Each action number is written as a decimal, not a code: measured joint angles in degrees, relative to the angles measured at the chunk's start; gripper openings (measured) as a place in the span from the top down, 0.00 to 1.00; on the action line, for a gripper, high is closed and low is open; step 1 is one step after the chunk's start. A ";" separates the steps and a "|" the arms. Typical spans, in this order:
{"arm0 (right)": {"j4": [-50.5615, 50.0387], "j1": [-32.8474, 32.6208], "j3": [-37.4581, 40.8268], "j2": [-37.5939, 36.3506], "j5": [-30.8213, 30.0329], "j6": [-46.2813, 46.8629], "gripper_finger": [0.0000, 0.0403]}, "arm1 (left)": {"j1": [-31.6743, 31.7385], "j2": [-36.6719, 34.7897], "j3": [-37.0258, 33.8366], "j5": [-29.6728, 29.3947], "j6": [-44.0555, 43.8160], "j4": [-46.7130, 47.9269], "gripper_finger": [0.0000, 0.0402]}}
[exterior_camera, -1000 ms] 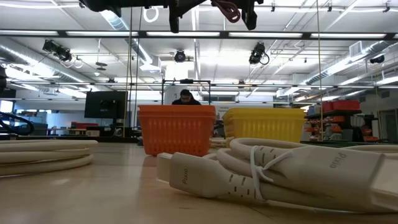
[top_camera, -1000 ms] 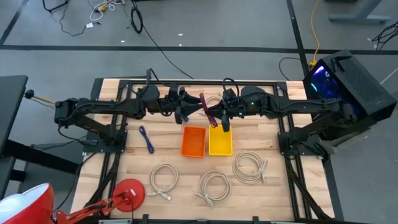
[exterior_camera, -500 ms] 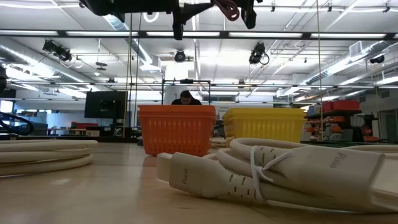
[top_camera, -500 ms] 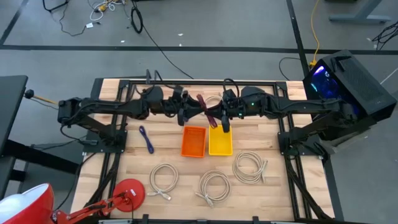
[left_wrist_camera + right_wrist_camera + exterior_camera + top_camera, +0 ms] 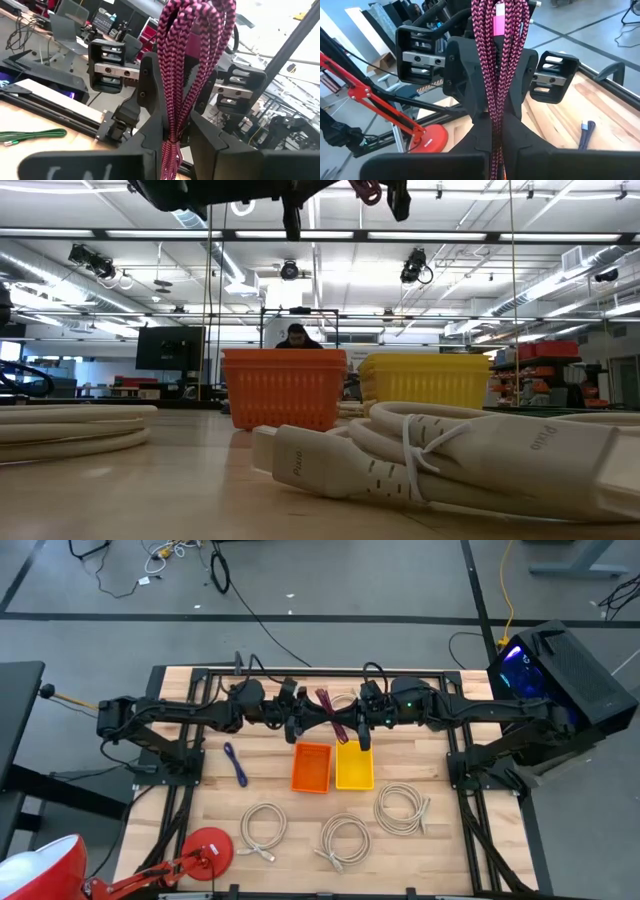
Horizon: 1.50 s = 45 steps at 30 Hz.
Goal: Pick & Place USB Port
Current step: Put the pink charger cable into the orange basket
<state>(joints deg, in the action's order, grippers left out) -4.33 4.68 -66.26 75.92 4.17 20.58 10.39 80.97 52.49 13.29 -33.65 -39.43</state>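
Note:
A pink-and-black braided cable bundle [image 5: 335, 712] hangs in the air between my two grippers, above the far ends of the orange bin [image 5: 311, 767] and the yellow bin [image 5: 354, 766]. My left gripper [image 5: 297, 723] reaches in from the table's left and my right gripper [image 5: 360, 730] from the right. The right is shut on the bundle, the left still closing around it, each facing the other. In the left wrist view the bundle [image 5: 182, 60] stands between my left gripper's fingers [image 5: 175, 125]. In the right wrist view it [image 5: 497, 60] stands between my right gripper's fingers [image 5: 495, 115]. The low view shows only the fingertips and a bit of cable [image 5: 365, 190] at its top edge. My left gripper has several strands of the bundle between its two fingers, near the gathered end [image 5: 170, 142]. It comes level from the table's left. The bundle is lifted clear of the table. My right gripper pinches the bundle's strands [image 5: 495, 107] between its two fingers, several together. It comes level from the table's right, opposite the left gripper. The bundle is clear of the table and the bins.
A purple cable [image 5: 236, 763] lies left of the orange bin. Three white cable coils [image 5: 263, 828], [image 5: 345, 838], [image 5: 402, 808] lie toward the near edge, and a red lamp base [image 5: 208, 850] stands at the near left. A green cable [image 5: 30, 135] lies on the wood.
My left gripper has partly closed around the cable bundle that my right gripper holds in the air, and now has the bundle between its fingers. The bundle has stayed lifted.

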 joint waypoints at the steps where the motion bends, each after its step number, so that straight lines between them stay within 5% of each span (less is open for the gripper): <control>1: -0.44 -0.01 -0.06 0.00 0.23 -0.10 0.97 | 0.00 0.00 0.00 -0.03 -0.10 -0.03 0.83; 11: -5.14 0.03 -0.11 0.04 4.92 -2.29 0.90 | 0.00 0.13 -0.04 0.30 0.11 0.66 0.84; 15: -8.75 0.02 0.24 0.10 6.99 -2.97 0.84 | 0.12 -0.18 0.02 -0.17 0.50 -0.89 0.98; 27: -19.34 -0.10 0.56 0.31 4.79 -4.15 0.63 | 0.83 -0.48 0.44 -0.08 0.40 -3.26 0.98; 35: -24.25 1.09 0.48 0.33 -0.64 -5.17 0.56 | 0.79 -0.35 0.28 0.73 -0.22 7.91 0.98; 45: -32.43 9.43 0.42 0.26 -6.19 -11.51 0.58 | -0.11 -0.28 0.22 0.61 -1.69 30.66 0.98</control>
<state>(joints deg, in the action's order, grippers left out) -36.76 14.11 -65.84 76.18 -2.02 9.07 10.28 80.68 52.71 13.90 -35.34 -8.77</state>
